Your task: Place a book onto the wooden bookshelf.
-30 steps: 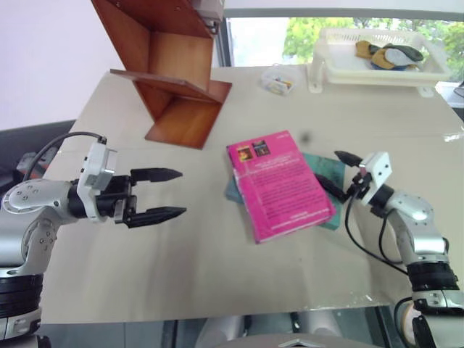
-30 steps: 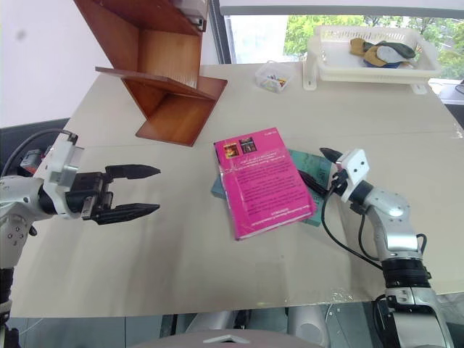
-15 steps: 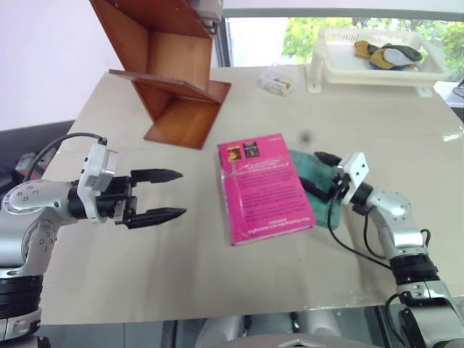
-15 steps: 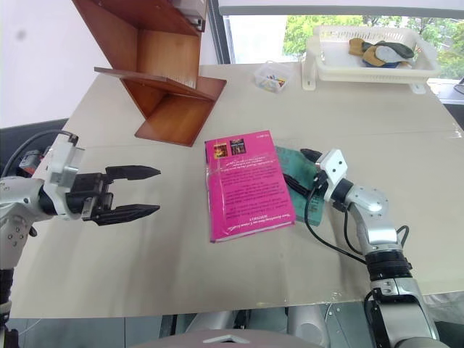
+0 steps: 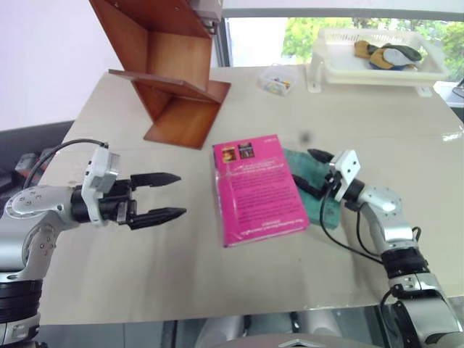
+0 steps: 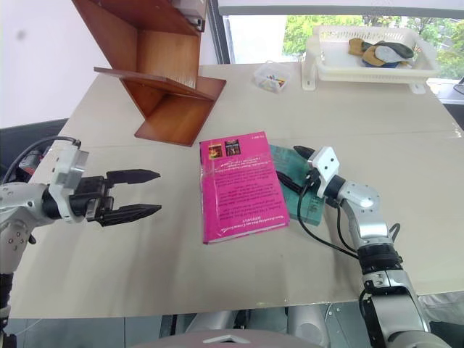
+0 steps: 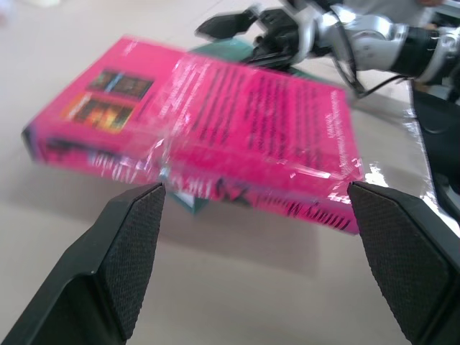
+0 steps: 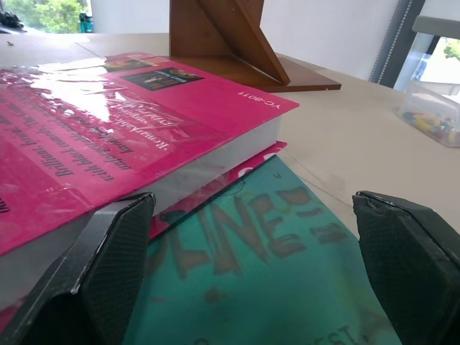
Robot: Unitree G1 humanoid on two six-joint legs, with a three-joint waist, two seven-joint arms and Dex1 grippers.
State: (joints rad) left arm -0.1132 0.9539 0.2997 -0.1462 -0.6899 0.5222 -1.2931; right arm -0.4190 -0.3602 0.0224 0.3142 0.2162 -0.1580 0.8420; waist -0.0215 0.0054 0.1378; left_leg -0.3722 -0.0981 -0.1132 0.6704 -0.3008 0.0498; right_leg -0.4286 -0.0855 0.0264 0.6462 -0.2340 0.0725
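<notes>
Pink paperback book [image 5: 257, 190]: flat on the beige bench [image 5: 181, 261], near the middle, glossy cover up, small text across the cover, two small dark pictures at the far cover edge. Rests partly over a teal-green book [image 5: 313, 177], which shows along its right side.

Teal-green book: flat on the bench, under the pink paperback, right edge near the right tool.

Wooden bookshelf [image 5: 170, 72]: reddish-brown polished boards joined at angles, at the far left of the bench, well apart from the pink paperback.

Left tool [image 5: 168, 196]: two black fingers spread wide, nothing between them, pointing toward the pink paperback from the left, hovering above the bench, apart from the book. In the left wrist view, fingers [image 7: 115, 251] framing the near long side of the paperback.

Right tool [image 5: 313, 171]: at the right side of the two books, over the teal-green book, fingers spread. In the right wrist view, black fingers [image 8: 108, 266] wide apart, one just beside the pink paperback's page edge, the other over the teal cover; contact cannot be told.

White plastic basket [image 5: 377, 61]: far right corner of the bench, holding yellow and dark items.

Small clear box [image 5: 278, 80]: far side of the bench, between bookshelf and basket, with small coloured pieces inside.
</notes>
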